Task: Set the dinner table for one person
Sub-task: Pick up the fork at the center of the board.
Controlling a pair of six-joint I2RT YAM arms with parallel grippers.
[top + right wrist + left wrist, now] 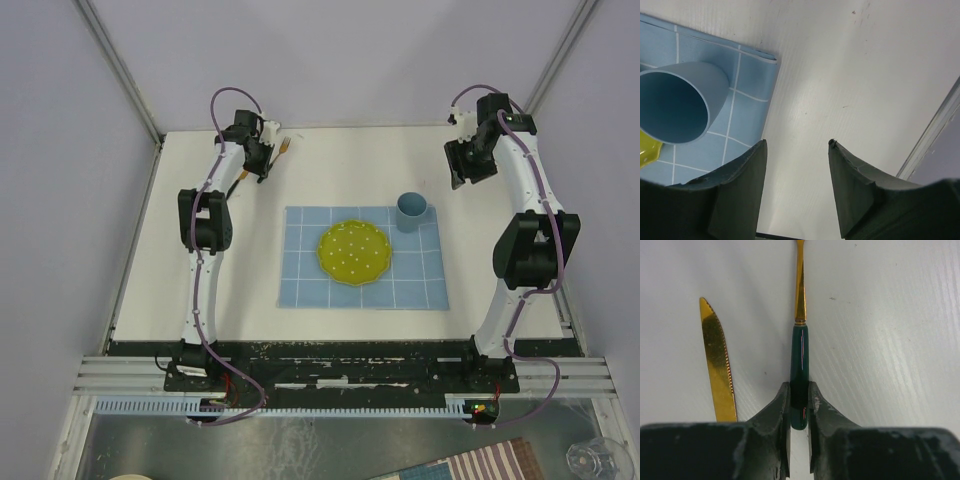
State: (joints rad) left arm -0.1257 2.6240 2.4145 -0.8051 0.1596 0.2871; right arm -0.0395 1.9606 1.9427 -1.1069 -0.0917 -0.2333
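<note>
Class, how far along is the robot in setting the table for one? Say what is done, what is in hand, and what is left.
Done: the yellow plate and blue cup sit on the blue cloth. In hand: the left gripper has its jaws closed on the green handle of the fork, far from the cloth. Left: bringing that fork and the gold knife beside it to the plate; the right gripper hangs open and empty.

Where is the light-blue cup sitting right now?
In the overhead view, the light-blue round cup stands on the far right part of the blue grid-patterned cloth, just beyond and to the right of the yellow scalloped plate.
</note>
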